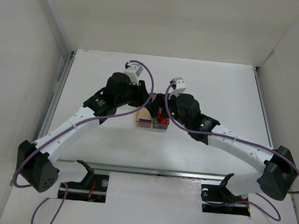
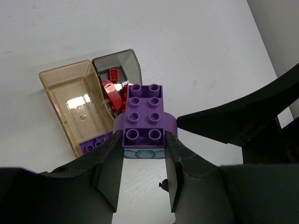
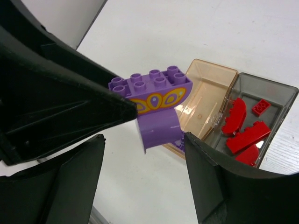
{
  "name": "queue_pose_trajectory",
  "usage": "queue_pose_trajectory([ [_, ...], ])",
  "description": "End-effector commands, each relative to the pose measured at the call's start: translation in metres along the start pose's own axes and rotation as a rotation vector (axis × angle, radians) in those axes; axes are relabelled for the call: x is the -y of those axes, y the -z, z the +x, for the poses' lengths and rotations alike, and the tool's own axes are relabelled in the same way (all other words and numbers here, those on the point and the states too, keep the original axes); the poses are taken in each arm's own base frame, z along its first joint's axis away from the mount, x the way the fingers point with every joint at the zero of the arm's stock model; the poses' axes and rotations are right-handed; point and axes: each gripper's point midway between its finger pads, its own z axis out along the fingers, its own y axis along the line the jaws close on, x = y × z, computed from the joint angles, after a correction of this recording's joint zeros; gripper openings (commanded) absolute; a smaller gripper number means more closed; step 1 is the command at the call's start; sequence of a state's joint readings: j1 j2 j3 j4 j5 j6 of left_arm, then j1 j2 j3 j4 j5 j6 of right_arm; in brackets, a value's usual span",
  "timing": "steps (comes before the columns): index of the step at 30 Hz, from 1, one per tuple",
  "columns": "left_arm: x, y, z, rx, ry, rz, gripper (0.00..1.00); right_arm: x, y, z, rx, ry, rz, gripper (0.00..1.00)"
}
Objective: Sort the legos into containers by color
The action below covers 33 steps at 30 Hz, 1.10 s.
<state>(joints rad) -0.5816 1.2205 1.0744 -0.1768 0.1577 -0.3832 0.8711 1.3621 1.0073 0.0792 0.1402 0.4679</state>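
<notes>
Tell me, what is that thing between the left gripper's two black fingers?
A purple arched lego brick, clamped between the left gripper's fingers. The left wrist view shows it plainly.

A purple brick [image 2: 143, 116] hangs in the way over the tan bin [image 2: 70, 107].

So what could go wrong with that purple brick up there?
1. The left pincer grips the purple brick right above where the tan bin and the grey bin touch. Dropped from there, it might land among the red pieces instead of in the tan bin.
2. The right pincer hangs open very close by, so the two arms could bump and knock the brick loose.
</notes>
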Motion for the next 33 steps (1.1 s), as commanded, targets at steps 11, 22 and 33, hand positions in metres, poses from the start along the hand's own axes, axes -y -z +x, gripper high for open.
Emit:
queue_pose_trajectory([
  [11,0.041,0.024,-0.027,0.071,-0.04,0.161,0.0,-0.009,-0.014,-0.011,0.003,0.108,-0.024,0.71],
  [22,0.046,0.027,-0.01,-0.012,0.064,0.178,0.0,-0.017,-0.011,-0.037,0.077,0.085,-0.027,0.6],
  [33,0.056,0.029,-0.01,-0.024,0.079,0.245,0.0,-0.027,0.015,-0.066,0.234,0.04,-0.094,0.27],
])
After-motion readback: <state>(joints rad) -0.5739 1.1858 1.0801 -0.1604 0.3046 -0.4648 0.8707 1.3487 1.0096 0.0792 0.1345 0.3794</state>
